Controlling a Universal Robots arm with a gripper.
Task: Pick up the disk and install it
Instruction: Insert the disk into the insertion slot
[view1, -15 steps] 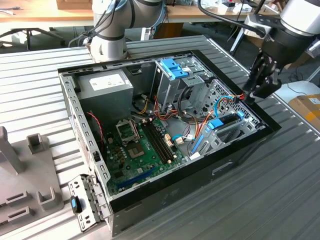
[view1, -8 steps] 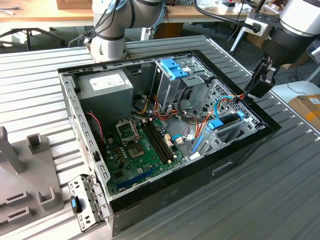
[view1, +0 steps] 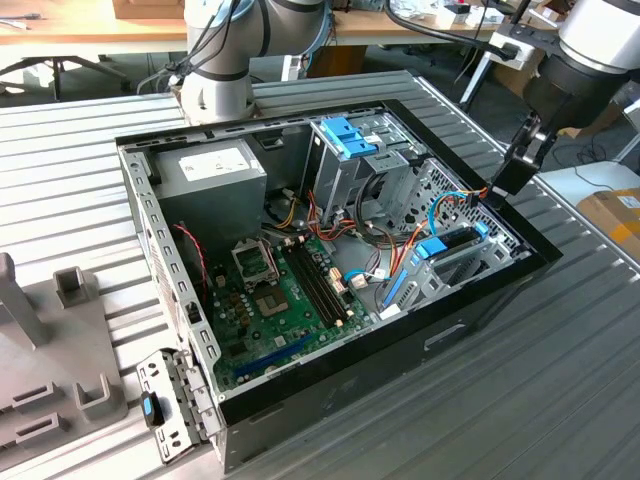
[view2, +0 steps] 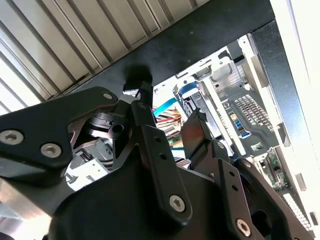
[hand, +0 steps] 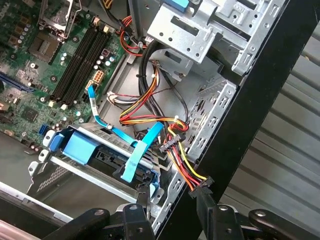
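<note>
Case, exterior view: one open black computer case (view1: 330, 395) lies on the ribbed table (view1: 560, 400) with its inside facing up.
Disk, exterior view: one disk (view1: 440, 248) in its light-blue bracket sits low in the bay at the case's corner, toward the exterior view's right.
Pincer, exterior view: one pincer (view1: 503, 183) hangs over the case's rim just beside that bay. Beyond the rim the table is bare.
Other parts, exterior view: one grey power-supply box (view1: 210, 170) and one tall metal cage (view1: 350, 170) with blue tabs stand well apart from the pincer.
Pincer, second wrist view: two black fingers (view2: 192, 131) are spread apart and released, with nothing gripped between them.
Disk, first wrist view: the blue bracket lies flat in its bay, and one flat blue cable (hand: 125, 135) crosses over it.
Edges, first wrist view: one bundle of yellow, red and black wires (hand: 170, 122) crowds the gap between the disk and the black rim (hand: 250, 115). Its black connector (hand: 200, 189) sits at the rim, just beside one fingertip.
</note>
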